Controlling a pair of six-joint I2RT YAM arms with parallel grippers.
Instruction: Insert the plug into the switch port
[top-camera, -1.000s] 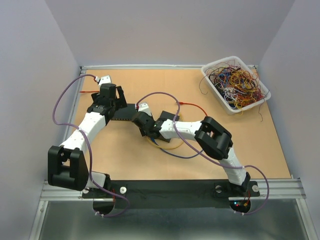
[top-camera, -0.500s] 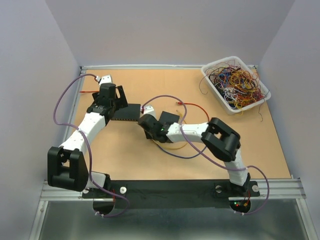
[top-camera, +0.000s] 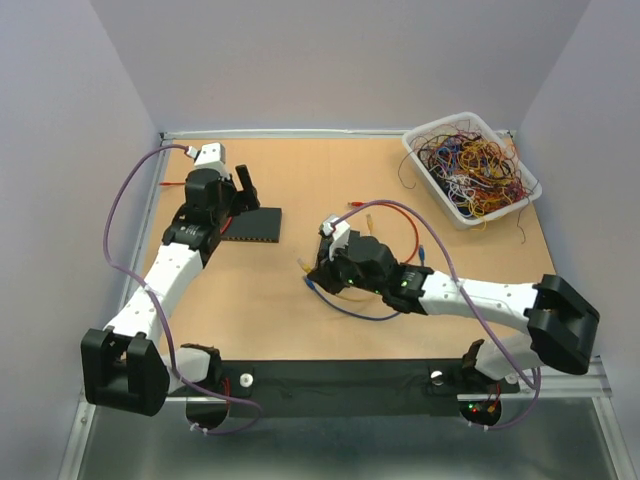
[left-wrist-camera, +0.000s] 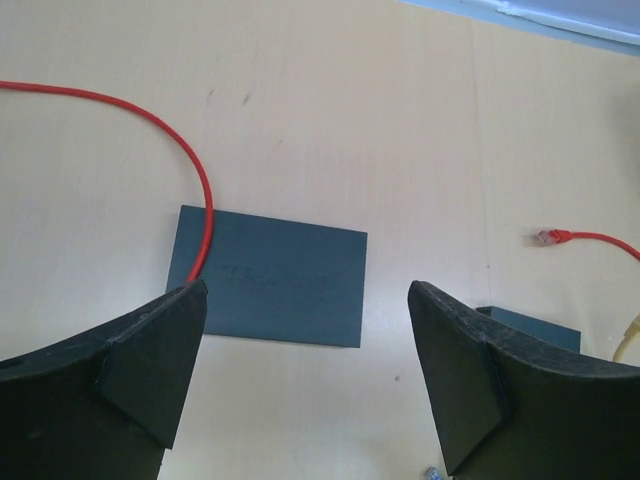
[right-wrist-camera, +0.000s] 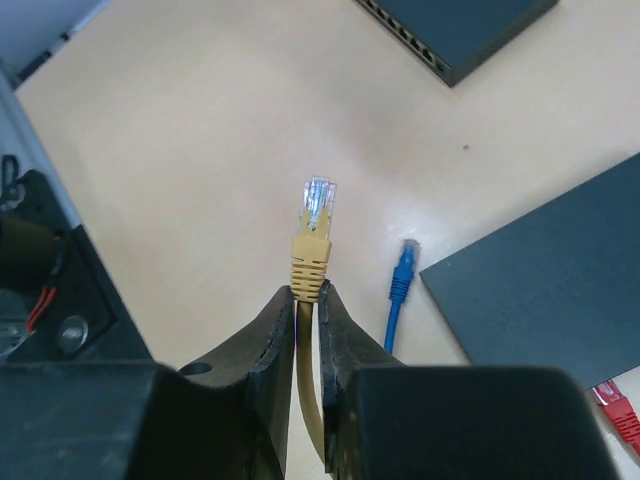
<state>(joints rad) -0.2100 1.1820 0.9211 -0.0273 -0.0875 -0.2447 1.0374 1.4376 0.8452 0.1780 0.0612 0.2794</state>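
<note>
The black switch (top-camera: 250, 225) lies at the left middle of the table, and a red cable (top-camera: 175, 185) runs to it. Its row of ports shows at the top of the right wrist view (right-wrist-camera: 450, 30). My left gripper (top-camera: 245, 192) hangs open and empty above the switch (left-wrist-camera: 270, 290). My right gripper (top-camera: 318, 268) is shut on a yellow cable just behind its plug (right-wrist-camera: 312, 250). The clear tip points toward the switch, well short of it.
A blue plug (right-wrist-camera: 402, 275) lies on the table beside a second dark box (right-wrist-camera: 540, 290). A loose red plug (left-wrist-camera: 545, 237) lies further back. A white bin (top-camera: 428, 178) full of tangled cables stands at the back right.
My right arm has drawn back from the switch toward the near right, still holding the yellow plug. My left gripper has lifted off the switch and turned.
</note>
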